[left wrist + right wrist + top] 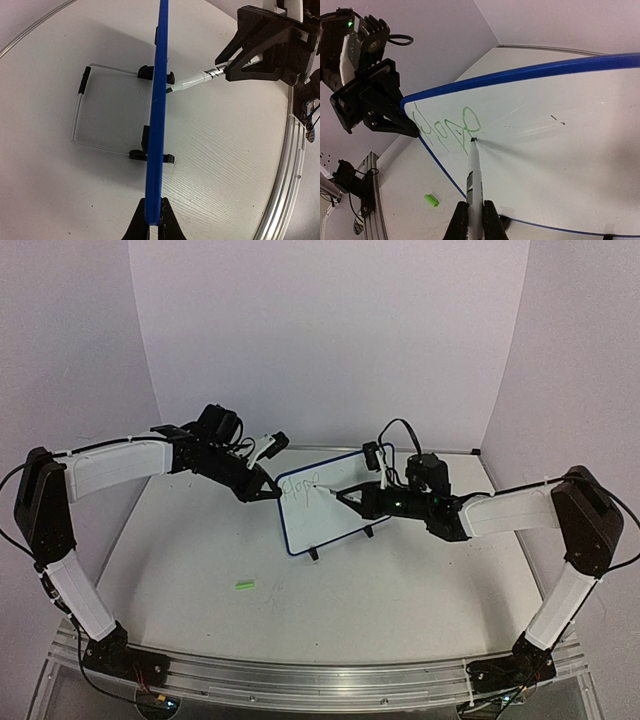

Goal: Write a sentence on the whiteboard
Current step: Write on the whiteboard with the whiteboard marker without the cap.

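Barely begun: a few green letters (465, 122) near the left rim of the whiteboard (320, 525), upright on the table (200, 570); left gripper (262, 483) clamps that rim; right gripper (350, 497), pinching the marker (472, 170), touches its tip just beside them

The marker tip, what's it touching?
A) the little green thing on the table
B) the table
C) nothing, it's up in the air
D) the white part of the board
D: in the right wrist view the marker, gripped by the right end effector, has its tip on the whiteboard beside the green writing.
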`<state>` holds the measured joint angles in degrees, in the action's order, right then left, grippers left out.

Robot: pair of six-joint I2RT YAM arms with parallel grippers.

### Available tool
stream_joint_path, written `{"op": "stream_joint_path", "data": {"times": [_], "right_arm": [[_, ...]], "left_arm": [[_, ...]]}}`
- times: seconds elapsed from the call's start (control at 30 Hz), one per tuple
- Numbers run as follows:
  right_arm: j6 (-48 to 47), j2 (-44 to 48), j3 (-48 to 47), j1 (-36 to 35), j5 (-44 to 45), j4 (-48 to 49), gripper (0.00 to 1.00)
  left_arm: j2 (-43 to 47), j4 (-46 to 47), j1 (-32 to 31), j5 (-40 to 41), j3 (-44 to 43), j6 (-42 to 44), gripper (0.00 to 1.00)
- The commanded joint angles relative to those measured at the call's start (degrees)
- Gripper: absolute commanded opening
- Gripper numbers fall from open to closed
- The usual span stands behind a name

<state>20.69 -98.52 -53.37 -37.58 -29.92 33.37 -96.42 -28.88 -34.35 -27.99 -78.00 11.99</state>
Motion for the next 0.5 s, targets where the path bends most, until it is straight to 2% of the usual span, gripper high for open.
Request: {"op": "stream_joint_path", "data": {"times": [0.0,0.47], "right_arm": [[0.1,-1.0,0.7,0.3,1.8,0.8,0.0],[-0.7,0.8,1.2,0.3,6.8,-0.6,0.0]], "left_arm": [[-1.5,-2.4,-0.5,1.7,-1.0,1.7,0.0],[-1.4,-2.4,-0.5,1.7,-0.9,1.7,0.0]]}}
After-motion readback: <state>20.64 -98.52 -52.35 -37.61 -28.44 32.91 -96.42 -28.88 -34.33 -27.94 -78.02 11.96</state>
